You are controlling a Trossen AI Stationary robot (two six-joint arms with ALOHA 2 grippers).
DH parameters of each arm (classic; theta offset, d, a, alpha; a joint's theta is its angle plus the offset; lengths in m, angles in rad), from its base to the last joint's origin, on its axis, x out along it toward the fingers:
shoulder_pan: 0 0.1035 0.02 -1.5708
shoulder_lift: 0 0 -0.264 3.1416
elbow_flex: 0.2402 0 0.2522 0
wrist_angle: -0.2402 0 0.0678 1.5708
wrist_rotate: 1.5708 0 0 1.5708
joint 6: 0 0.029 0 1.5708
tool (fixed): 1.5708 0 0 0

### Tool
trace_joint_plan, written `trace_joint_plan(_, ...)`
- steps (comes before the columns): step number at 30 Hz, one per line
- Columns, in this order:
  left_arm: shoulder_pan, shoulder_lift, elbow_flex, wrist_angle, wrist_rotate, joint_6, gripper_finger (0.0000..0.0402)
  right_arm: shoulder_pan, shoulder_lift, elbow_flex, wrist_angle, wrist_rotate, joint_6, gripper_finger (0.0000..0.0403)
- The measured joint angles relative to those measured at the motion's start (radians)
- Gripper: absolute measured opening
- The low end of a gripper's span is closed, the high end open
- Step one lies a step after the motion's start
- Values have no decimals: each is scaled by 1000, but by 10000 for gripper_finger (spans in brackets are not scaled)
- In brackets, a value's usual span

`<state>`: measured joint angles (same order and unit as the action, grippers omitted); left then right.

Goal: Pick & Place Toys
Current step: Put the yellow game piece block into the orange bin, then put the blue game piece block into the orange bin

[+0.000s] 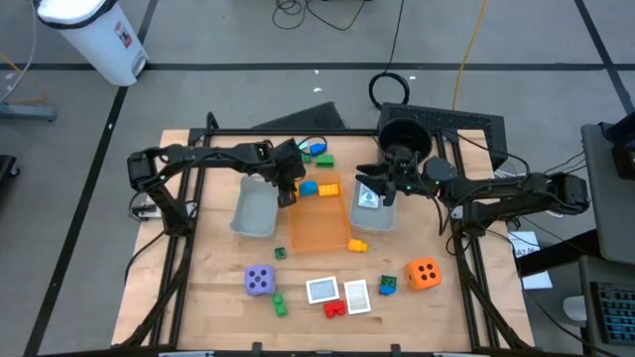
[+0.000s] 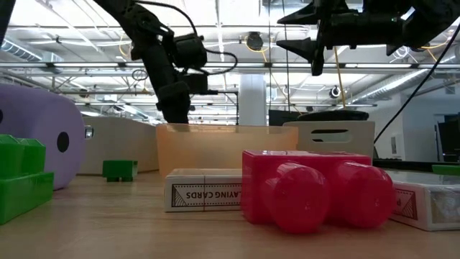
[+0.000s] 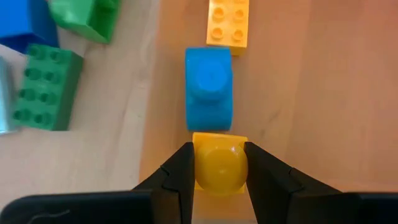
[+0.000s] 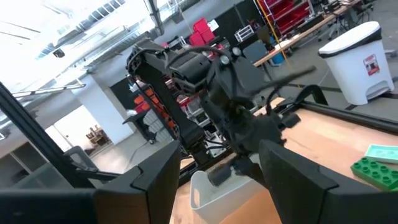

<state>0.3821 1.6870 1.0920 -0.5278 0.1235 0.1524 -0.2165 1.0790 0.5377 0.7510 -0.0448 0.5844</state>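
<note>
The left gripper hangs over the far part of the orange tray, its two fingers pinched on a small yellow brick that sits between them just above the tray floor. Inside that tray, just beyond the held piece, lie a blue brick and then a yellow-orange brick, so at least two toys look already placed and a third appears to be on its way in. Outside the tray on its far left side, green bricks rest on the bare table. The right gripper is raised above the grey tray on the right, fingers spread apart with nothing between them; a whitish card seems to lie in that tray. A second grey tray stands left of the orange one, and it looks empty. Much is left: along the near side of the table sit the purple die, the orange die, two flat cards, a red brick, small green bricks and another dark green one by the orange die, plus a yellow brick just off the orange tray's near right corner. I judge the sorting well under half done.
</note>
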Motion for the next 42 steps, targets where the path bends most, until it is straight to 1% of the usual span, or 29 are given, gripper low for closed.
trace_joint_plan(7, -3, 48, 0, 9, 7, -4, 113, 0, 0, 1, -7, -3, 13, 210)
trace_joint_plan(23, -3, 54, 0, 34, -21, -26, 116, 0, 0, 1, -31, -3, 25, 210)
trace_joint_plan(26, -3, 54, 0, 34, -21, -31, 135, 0, 0, 1, -31, -3, 25, 210)
trace_joint_plan(31, -3, 55, 0, 36, -20, -65, 193, 0, 0, 1, -31, -3, 25, 210)
trace_joint_plan(35, -3, 55, 0, 35, -21, -116, 230, 0, 0, 1, -31, -3, 25, 210)
trace_joint_plan(39, -3, 44, -1, 36, -12, -152, 251, 0, 0, 1, -31, -3, 31, 210)
trace_joint_plan(42, -6, 19, -1, 52, 19, -165, 258, 0, 0, 1, -31, -3, 33, 210)
